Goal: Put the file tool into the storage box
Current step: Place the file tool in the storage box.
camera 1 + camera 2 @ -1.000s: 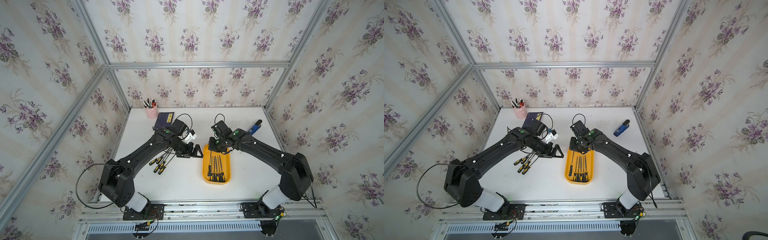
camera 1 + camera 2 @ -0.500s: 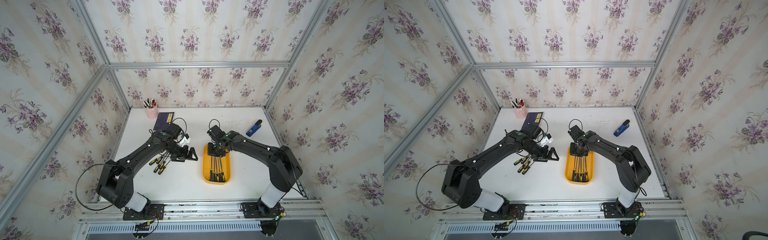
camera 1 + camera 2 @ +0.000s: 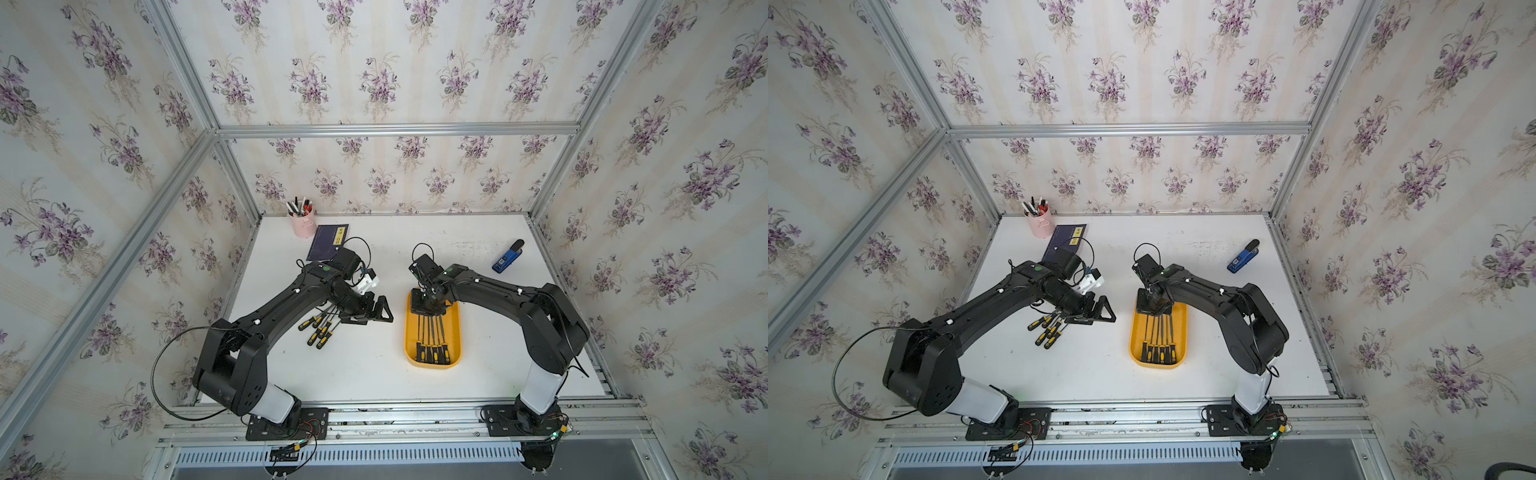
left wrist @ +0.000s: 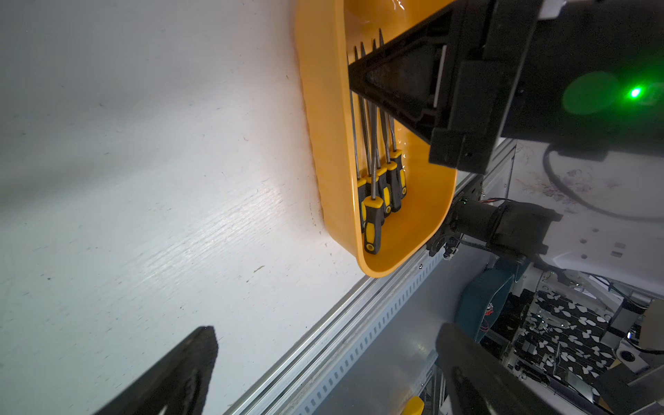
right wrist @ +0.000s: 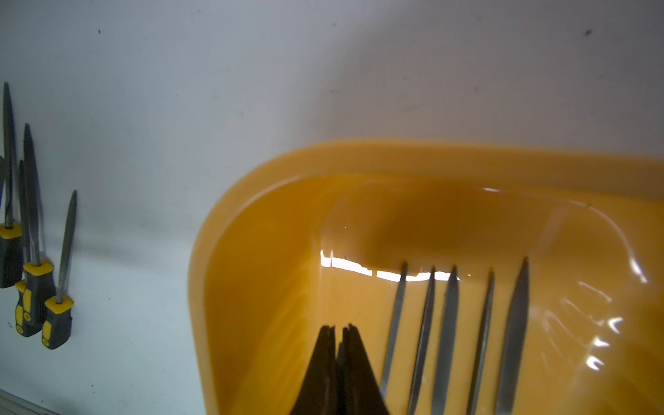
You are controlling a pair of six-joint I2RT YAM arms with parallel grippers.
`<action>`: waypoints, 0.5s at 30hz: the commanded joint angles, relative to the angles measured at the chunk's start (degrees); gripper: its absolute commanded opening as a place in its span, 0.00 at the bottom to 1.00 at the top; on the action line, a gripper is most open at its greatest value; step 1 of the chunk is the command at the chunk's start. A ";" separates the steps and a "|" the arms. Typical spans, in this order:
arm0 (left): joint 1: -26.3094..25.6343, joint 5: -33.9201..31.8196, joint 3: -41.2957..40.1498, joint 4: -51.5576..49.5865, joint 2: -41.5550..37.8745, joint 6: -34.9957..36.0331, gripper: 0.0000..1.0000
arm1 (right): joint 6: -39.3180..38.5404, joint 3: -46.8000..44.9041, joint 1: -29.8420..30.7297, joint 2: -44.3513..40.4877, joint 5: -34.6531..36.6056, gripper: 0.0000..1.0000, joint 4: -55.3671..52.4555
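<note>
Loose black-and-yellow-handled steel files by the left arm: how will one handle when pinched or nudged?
The loose black-and-yellow-handled steel files look stiff: slim straight metal blades, so probably no flop. Chunky handles suggest handle-heavy; pinched at the blade, one may tip. They lie bunched close, so nudging one probably shifts neighbours.

A: Do the loose files show whole in a top view?
B: No, the left arm covers their tips.
A: And the storage box from the right wrist?
B: The frame edge cuts it off, along with the handles of the files inside it.
</note>
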 commanded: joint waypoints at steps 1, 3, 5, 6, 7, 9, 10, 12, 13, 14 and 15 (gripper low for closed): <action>0.33 0.67 -0.26 -0.11 0.30 1.13 1.00 | 0.27 -0.12 0.19 0.68 0.44 0.00 1.48; 0.50 0.65 -0.46 -0.04 0.41 1.16 1.00 | 0.27 -0.23 0.25 1.23 0.73 0.00 1.50; 0.51 0.80 -0.55 0.05 0.40 1.34 1.00 | 0.27 -0.45 0.50 1.57 0.96 0.00 1.52; 0.65 0.66 -0.53 0.04 0.47 1.33 1.00 | 0.27 -0.48 0.57 1.78 1.16 0.00 1.58; 0.69 0.79 -0.56 0.07 0.57 1.49 1.00 | 0.27 -0.58 0.58 1.99 1.14 0.00 1.76; 0.94 0.96 -0.66 0.02 0.69 1.53 1.00 | 0.27 -0.76 0.70 2.29 1.56 0.00 1.82; 1.05 0.90 -0.75 0.11 0.74 1.58 1.00 | 0.27 -0.75 0.75 2.52 1.80 0.00 1.68; 1.20 0.99 -0.85 0.12 0.91 1.68 1.00 | 0.25 -0.80 0.78 2.82 1.82 0.00 1.75; 1.22 1.00 -0.89 0.12 0.94 1.84 1.00 | 0.19 -0.84 0.92 2.94 2.21 0.00 1.61; 1.30 0.99 -1.02 0.24 1.02 1.86 1.00 | 0.20 -1.01 0.93 3.04 2.29 0.00 1.71; 1.50 0.95 -1.15 0.28 1.11 1.93 1.00 | 0.24 -1.06 0.94 3.08 2.20 0.00 1.84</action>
